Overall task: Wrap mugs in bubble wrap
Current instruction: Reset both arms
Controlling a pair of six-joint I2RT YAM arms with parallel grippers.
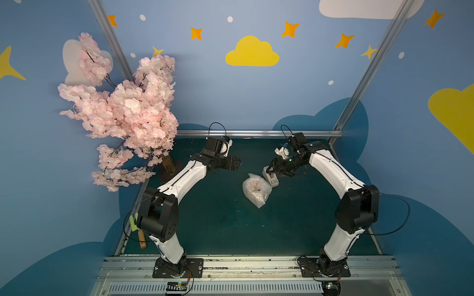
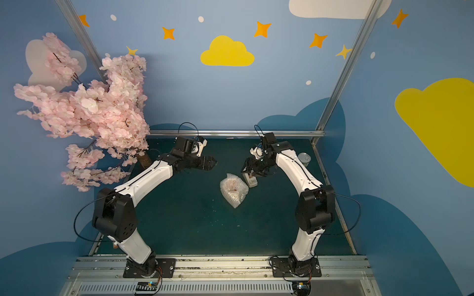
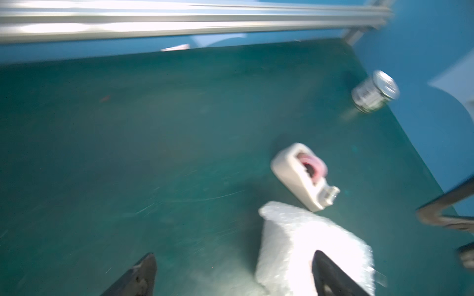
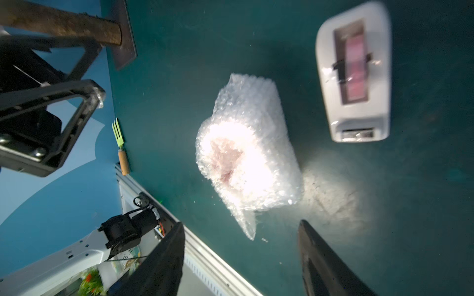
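As it lies, the bubble wrap [image 1: 254, 190] runs far-to-near, tapered tail nearest.

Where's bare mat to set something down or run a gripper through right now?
Widest free patch: the green mat from the bubble-wrapped mug to the front rail. Also bare: the middle strip along the back rail. Crowded: bubble-wrapped mug and tape dispenser sit close together by the right gripper.

No readable text is showing anywhere; the metal can [image 3: 375, 92] is carrying a label, but blur is hiding its wording.
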